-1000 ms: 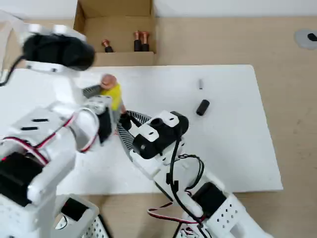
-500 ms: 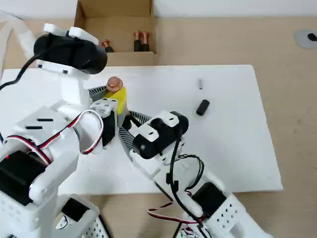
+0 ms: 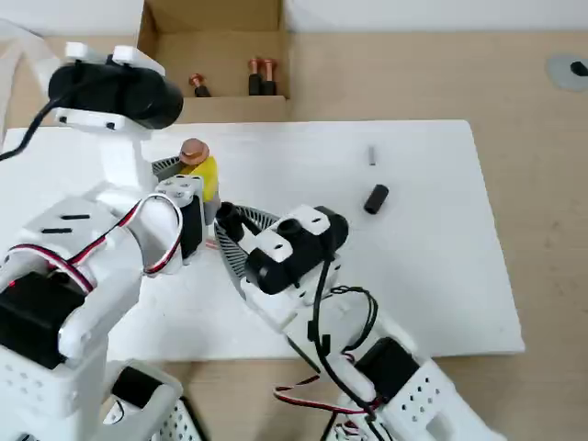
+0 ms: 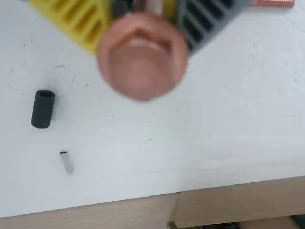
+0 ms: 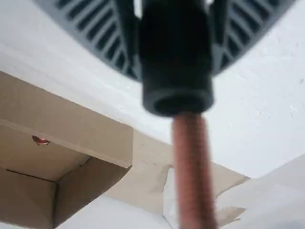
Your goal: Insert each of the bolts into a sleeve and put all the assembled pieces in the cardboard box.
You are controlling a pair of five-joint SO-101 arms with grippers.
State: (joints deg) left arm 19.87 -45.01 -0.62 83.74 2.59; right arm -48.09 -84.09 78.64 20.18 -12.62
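My left gripper (image 3: 194,165), with one yellow finger (image 4: 71,21), is shut on a copper bolt (image 3: 194,152) just behind its round head (image 4: 142,57). It stands over the left part of the white mat (image 3: 432,276). Close beside it my right gripper (image 3: 231,223) is shut on a black sleeve (image 5: 175,62), and the bolt's threaded shaft (image 5: 190,167) is outside the sleeve's mouth. The cardboard box (image 3: 175,46) at the back holds three assembled pieces (image 3: 260,78). A loose black sleeve (image 3: 376,198) lies on the mat to the right.
A small grey pin (image 3: 372,156) lies on the mat behind the loose sleeve (image 4: 43,109). A copper piece (image 4: 274,2) lies on the mat beside my left gripper. Bare wooden table (image 3: 533,165) surrounds the mat, with a grey round fitting (image 3: 570,69) at the far right.
My left gripper swung right with the bolt, then back left and slightly toward the box. The right gripper and its sleeve stayed where they were.
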